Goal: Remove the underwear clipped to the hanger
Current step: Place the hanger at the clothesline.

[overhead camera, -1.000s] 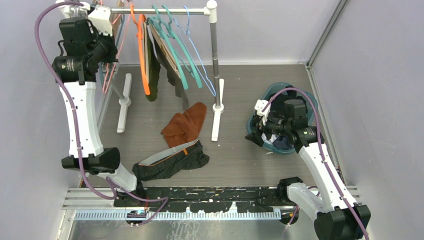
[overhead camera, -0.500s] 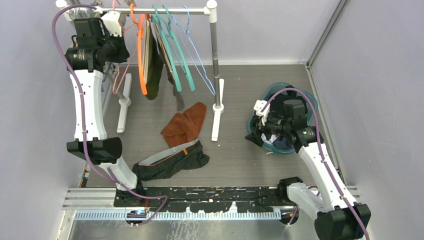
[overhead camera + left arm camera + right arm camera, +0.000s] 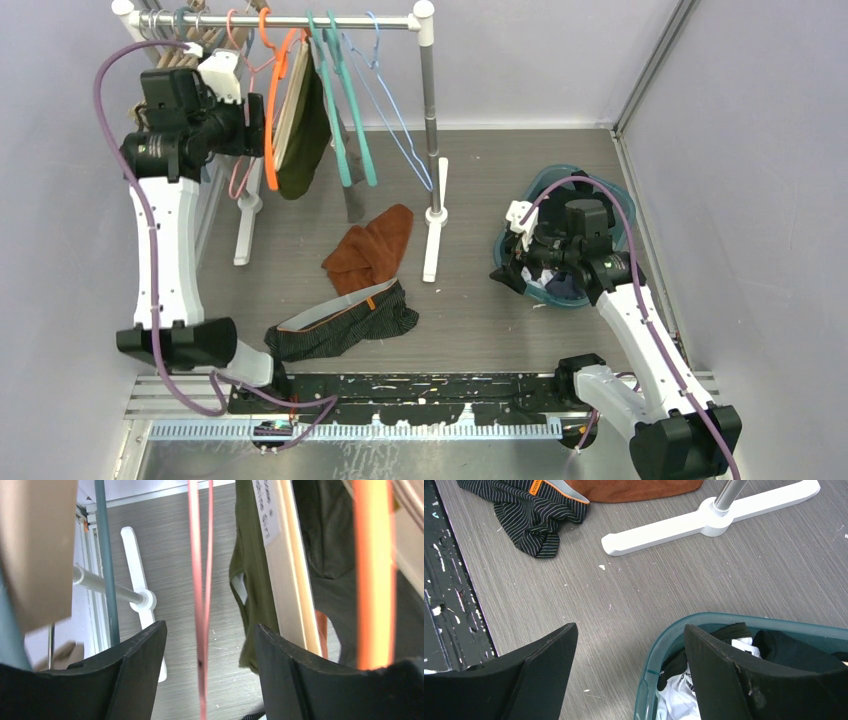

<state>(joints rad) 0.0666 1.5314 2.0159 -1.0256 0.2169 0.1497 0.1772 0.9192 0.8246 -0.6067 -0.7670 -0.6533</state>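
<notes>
Far-left corner of the table: your left gripper [image 3: 210,630] is raised among the hangers on the clothes rack [image 3: 300,20], with its jaws spread wide. A pink hanger [image 3: 200,580] drops through the gap between the fingers [image 3: 135,670], but they clamp nothing. Just right of it in the wrist view hangs the olive underwear [image 3: 255,580], off the table and up at the rail, with a cream strip [image 3: 287,570] running down beside it. An orange hanger [image 3: 372,570] blurs the right side of that view. From above, the orange hanger sits just left of the olive underwear. Two teal hangers [image 3: 340,120] and a blue hanger [image 3: 400,130] follow along the rail toward the rack's right post.

Centre of the table: a rust cloth [image 3: 372,250] lies crumpled between the rack's two white feet [image 3: 704,522]. Nearer the near edge, striped underwear [image 3: 345,325] lies flat on the surface, dark with a pale waistband and an orange tag, well apart from both grippers.

Right edge: your right gripper [image 3: 630,630] hovers over the near rim of a teal basket [image 3: 664,645]. Its jaws are parted and hold nothing. Dark and white clothes [image 3: 744,645] lie inside the basket.
</notes>
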